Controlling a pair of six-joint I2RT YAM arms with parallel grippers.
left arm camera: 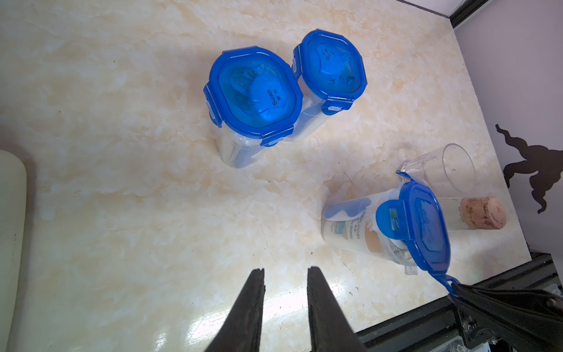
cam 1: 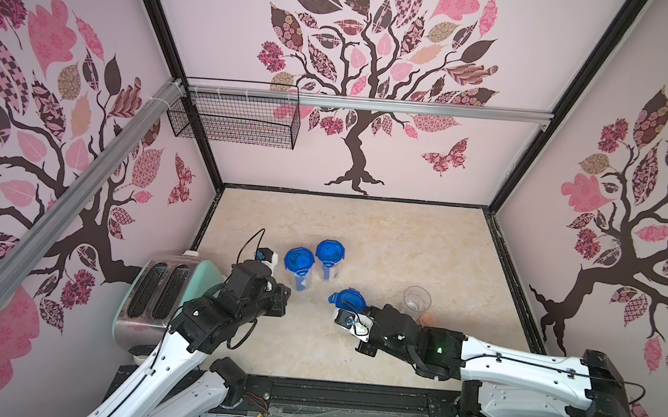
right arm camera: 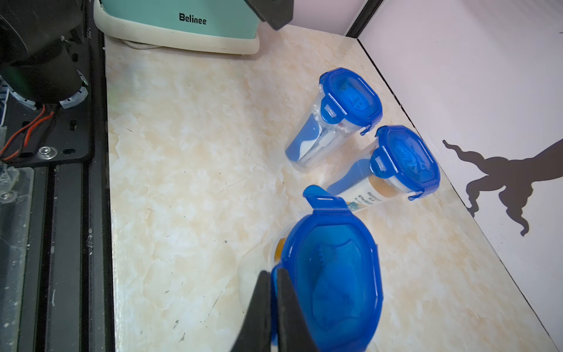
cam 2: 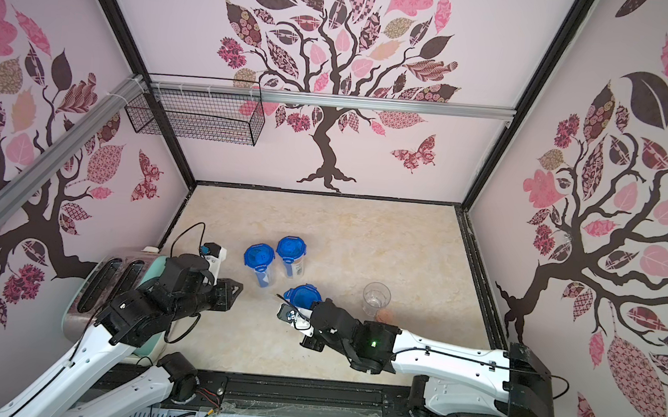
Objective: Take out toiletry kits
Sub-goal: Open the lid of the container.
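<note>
The right fingers (right arm camera: 259,311), black and tapering, are pinched together on a thin clip tab (left arm camera: 444,278) of the translucent blue lid (right arm camera: 332,280) that sits on the nearest jar (left arm camera: 335,243). Another tab (right arm camera: 323,198) of that lid stands flipped up. Through the jar's clear plastic wall one of the toiletry kits (left arm camera: 344,211) shows: a blue-and-white toothbrush beside a white tube with a tan cap.

The left fingers (left arm camera: 249,311), two matte black wedges, stand parted and hold nothing, over the glossy cream marble-patterned counter (cam 1: 404,241).

Near the held jar stand a clear round tumbler (cam 1: 416,299) and a corked bottle (left arm camera: 484,216).

Farther back, a second jar (left arm camera: 253,97) and a third jar (left arm camera: 330,70) stand upright, touching, their lids clipped shut. A round tub marked "Soap" shows through each lid.

A mint-green toaster (cam 1: 162,285) with a chrome top sits beside the left arm. A black wire basket (cam 1: 240,119) hangs on the back rail.
</note>
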